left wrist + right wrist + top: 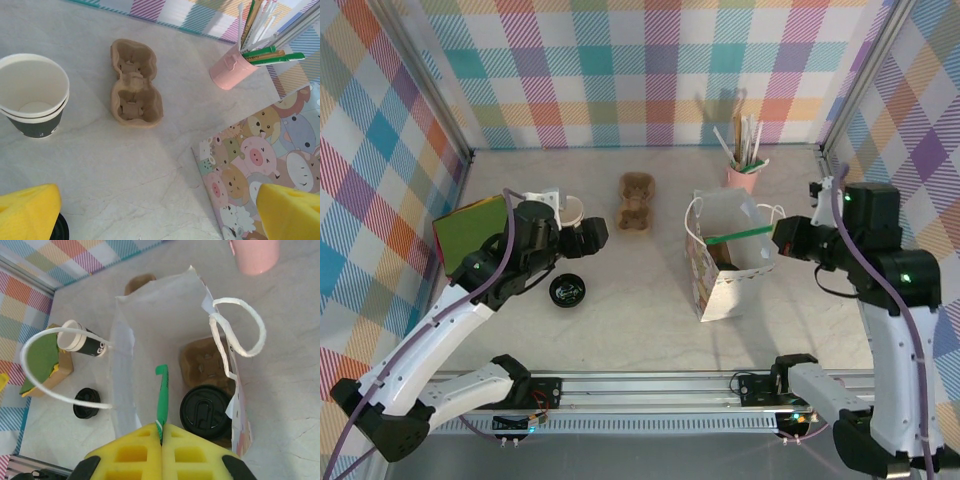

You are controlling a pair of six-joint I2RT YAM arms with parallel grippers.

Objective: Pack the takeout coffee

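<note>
The paper bag (150, 315) is standing with its mouth gaping and its 2 handles (245, 325) flopping outward. A cardboard carrier is lying between it and the left gripper (588, 236), whose jaws are standing wide apart around nothing. The right gripper (161, 432) is hovering over the bag's right rim, its jaws pinching a green stick (162, 390). Inside the bag, the takeout coffee (204, 411) is sitting in another cardboard carrier. A pink cup (744, 177) is holding straws (745, 140).
</note>
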